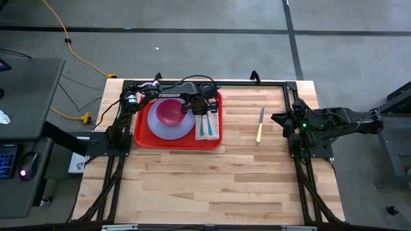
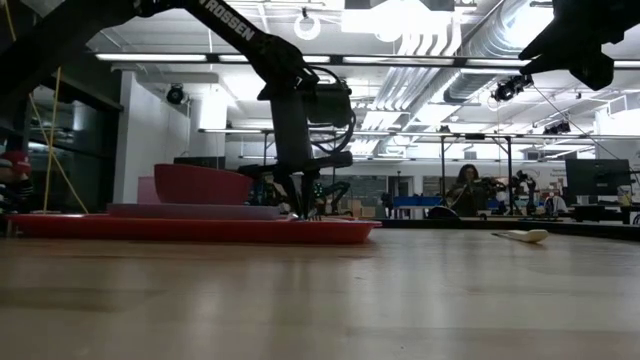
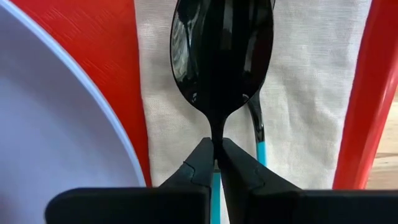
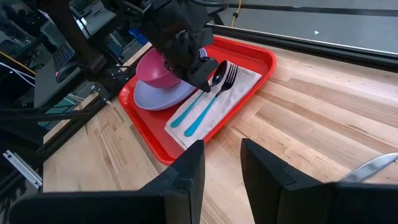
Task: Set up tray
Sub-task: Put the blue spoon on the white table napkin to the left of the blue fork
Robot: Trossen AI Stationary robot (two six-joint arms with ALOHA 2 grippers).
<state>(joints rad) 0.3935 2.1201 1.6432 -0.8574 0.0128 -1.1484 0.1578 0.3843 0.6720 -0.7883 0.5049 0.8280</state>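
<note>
"ROSSEN" lettering on left arm (image 1: 170,96) over tray (image 1: 142,138).

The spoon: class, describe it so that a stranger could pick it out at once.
Find the red tray on the wooden table. Right of its lavender plate lies a pale napkin bearing two teal-handled utensils. The spoon has a smooth oval black bowl, whereas the fork has tines.

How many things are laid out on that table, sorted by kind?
Trays: 1, the red tray
Plates: 1, lavender plate
Bowls: 1, pink bowl
Napkins: 1, napkin
Spoons: 1, spoon
Forks: 1, fork
Knives: 1, knife, off the tray
Total: 7
</note>
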